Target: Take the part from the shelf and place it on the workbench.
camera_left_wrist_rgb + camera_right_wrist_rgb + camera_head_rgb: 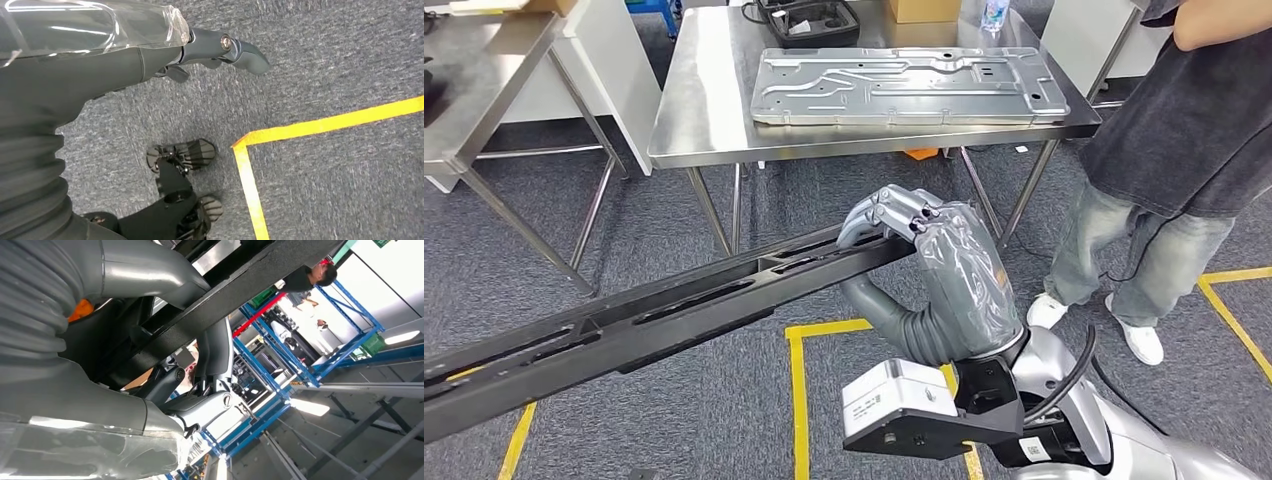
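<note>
The part is a long black slotted beam (674, 305) that runs from the lower left up to the middle of the head view, above the carpet. My right hand (924, 260) grips its upper end, fingers curled over the top edge. In the right wrist view the beam (240, 295) crosses between the thumb and the fingers (215, 350). The steel workbench (709, 120) stands just ahead, beyond the beam's tip. My left hand (220, 47) hangs over the grey carpet with its fingers stretched out and nothing in it.
A large stamped metal plate (909, 85) lies on the workbench, with a black case (809, 20) and a cardboard box (921, 10) behind it. A person (1169, 160) stands close at the right. Another steel table (484, 70) stands at left. Yellow tape (799, 390) marks the floor.
</note>
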### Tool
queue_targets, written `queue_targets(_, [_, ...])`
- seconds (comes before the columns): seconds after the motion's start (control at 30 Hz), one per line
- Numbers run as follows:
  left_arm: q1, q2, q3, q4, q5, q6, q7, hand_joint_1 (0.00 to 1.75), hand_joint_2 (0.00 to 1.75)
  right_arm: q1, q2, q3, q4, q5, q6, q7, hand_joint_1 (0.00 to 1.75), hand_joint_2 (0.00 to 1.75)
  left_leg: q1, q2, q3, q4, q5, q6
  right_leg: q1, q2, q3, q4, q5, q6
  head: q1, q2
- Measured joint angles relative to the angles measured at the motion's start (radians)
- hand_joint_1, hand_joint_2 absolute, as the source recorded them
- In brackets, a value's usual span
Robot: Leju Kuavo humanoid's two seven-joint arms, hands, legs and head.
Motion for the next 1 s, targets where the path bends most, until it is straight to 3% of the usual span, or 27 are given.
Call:
queue_targets(0.03, [0.0,0.0,0.0,0.0,0.0,0.0,0.0,0.0,1.75,0.0,0.0,0.0,0.0,0.0,0.0,0.0,1.75,1.75,0.0,-0.002,0.007,0.001,-0.006,-0.003,0.0,0.0,0.028,-0.072,0.044,-0.002,0.0,0.0])
queue_targets(0.1, [-0.001,-0.001,0.0,0.0,0.0,-0.001,0.0,0.0,1.75,-0.001,0.0,0.0,0.0,0.0,0.0,0.0,1.75,1.75,-0.004,-0.005,0.015,0.003,-0.018,-0.013,0.002,0.001,0.081,-0.194,0.092,-0.008,0.0,0.0])
queue_targets(0.13, [-0.001,-0.001,0.0,0.0,0.0,-0.001,0.0,0.0,1.75,-0.001,-0.001,0.0,0.0,0.0,0.0,0.0,1.75,1.75,-0.006,-0.005,0.015,0.004,-0.022,-0.017,0.004,0.002,0.093,-0.221,0.096,-0.012,0.0,0.0])
queue_targets(0.27, [-0.002,-0.001,0.0,0.0,-0.001,-0.002,0.0,0.0,1.75,-0.003,-0.003,0.0,0.0,0.0,0.0,0.0,1.75,1.75,-0.001,-0.003,0.011,0.023,-0.042,-0.038,0.006,0.003,0.102,-0.231,0.085,-0.036,-0.002,0.0])
queue_targets(0.33, [-0.004,-0.001,-0.001,0.0,-0.002,-0.003,0.0,0.0,1.75,-0.003,-0.002,-0.001,0.0,0.0,0.0,0.0,1.75,1.75,0.002,0.0,-0.037,0.119,-0.085,-0.049,0.002,0.002,0.109,-0.232,0.08,-0.045,-0.006,0.0])
queue_targets(0.4, [-0.002,0.0,-0.001,0.0,-0.002,-0.003,0.001,0.0,1.75,-0.003,-0.002,-0.001,0.0,0.0,0.001,0.0,1.75,1.75,0.003,0.001,-0.123,0.263,-0.131,-0.056,0.003,0.002,0.112,-0.232,0.075,-0.049,-0.007,0.0])
queue_targets(0.43, [0.0,0.0,-0.001,0.0,-0.001,-0.003,0.001,0.0,1.75,-0.002,-0.002,0.0,0.0,0.0,0.002,0.0,1.75,1.75,0.004,0.001,-0.156,0.309,-0.135,-0.057,0.003,0.003,0.116,-0.232,0.071,-0.05,-0.008,0.0])
queue_targets(0.47, [0.001,0.0,-0.001,0.0,-0.002,-0.004,0.001,0.0,1.75,-0.002,-0.002,0.0,0.0,0.0,0.003,0.0,1.75,1.75,0.004,0.001,-0.169,0.314,-0.12,-0.057,0.004,0.004,0.121,-0.232,0.067,-0.05,-0.008,0.0])
queue_targets(0.5, [0.002,-0.001,-0.001,0.0,-0.002,-0.004,0.001,0.0,1.75,-0.002,-0.002,0.0,0.0,0.0,0.003,0.0,1.75,1.75,0.003,0.001,-0.16,0.273,-0.083,-0.054,0.004,0.005,0.128,-0.232,0.062,-0.048,-0.008,0.0])
queue_targets(0.57, [0.001,0.0,-0.001,0.0,-0.003,-0.005,0.001,0.0,1.75,-0.002,-0.002,0.0,0.0,0.0,0.003,0.0,1.75,1.75,-0.001,0.002,-0.102,0.124,0.003,-0.041,0.006,0.005,0.145,-0.233,0.052,-0.044,-0.008,0.0])
queue_targets(0.63, [0.0,0.002,-0.001,0.0,-0.003,-0.005,0.001,0.0,1.75,-0.003,-0.002,-0.001,0.0,0.0,0.003,0.001,1.75,1.75,-0.009,0.005,-0.059,0.025,0.038,-0.028,0.008,0.005,0.152,-0.234,0.044,-0.037,-0.008,0.0])
queue_targets(0.73, [0.0,0.002,-0.002,0.0,-0.003,-0.006,0.002,0.0,1.75,-0.003,-0.002,-0.002,0.0,-0.001,0.003,0.004,1.75,1.75,-0.011,0.005,-0.049,0.007,0.031,-0.015,0.008,0.005,0.155,-0.238,0.037,-0.022,-0.007,0.0])
queue_targets(0.8, [0.0,0.002,-0.002,0.0,-0.004,-0.005,0.001,0.0,1.75,-0.003,-0.004,-0.003,0.0,0.0,0.002,0.008,1.75,1.75,-0.004,0.004,-0.033,-0.005,0.029,-0.006,0.009,0.005,0.144,-0.201,0.014,-0.013,-0.006,0.0])
queue_targets(0.83, [-0.001,0.002,-0.002,0.0,-0.005,-0.005,0.001,0.0,1.75,-0.003,-0.006,-0.004,0.0,0.0,0.001,0.01,1.75,1.75,-0.001,0.004,-0.024,-0.009,0.028,-0.001,0.009,0.006,0.121,-0.151,-0.009,-0.009,-0.005,0.0])
queue_targets(0.9, [-0.002,0.002,-0.002,0.0,-0.006,-0.006,0.0,0.0,1.75,0.002,-0.011,-0.005,0.0,-0.001,-0.001,0.015,1.75,1.75,-0.001,0.004,-0.014,-0.01,0.021,0.006,0.008,0.006,0.043,-0.011,-0.058,-0.005,-0.004,0.0])
queue_targets(0.93, [-0.001,0.002,-0.002,0.0,-0.006,-0.006,0.0,0.0,1.75,0.005,-0.014,-0.005,0.0,-0.002,-0.002,0.017,1.75,1.75,-0.001,0.004,-0.01,-0.01,0.017,0.006,0.007,0.006,0.007,0.04,-0.066,-0.003,-0.003,0.0])
queue_targets(0.97, [-0.001,0.002,-0.002,0.0,-0.006,-0.006,0.0,0.0,1.75,0.007,-0.017,-0.007,0.0,-0.003,-0.003,0.019,1.75,1.75,-0.001,0.003,-0.005,-0.009,0.012,0.006,0.006,0.006,-0.013,0.056,-0.055,-0.001,-0.003,0.0])
queue_targets(1.0, [0.0,0.002,-0.002,0.0,-0.006,-0.007,0.001,0.0,1.75,0.009,-0.022,-0.01,0.001,-0.006,-0.003,0.021,1.75,1.75,0.0,0.002,0.001,-0.008,0.006,0.004,0.005,0.005,-0.012,0.03,-0.023,0.0,-0.003,0.0])
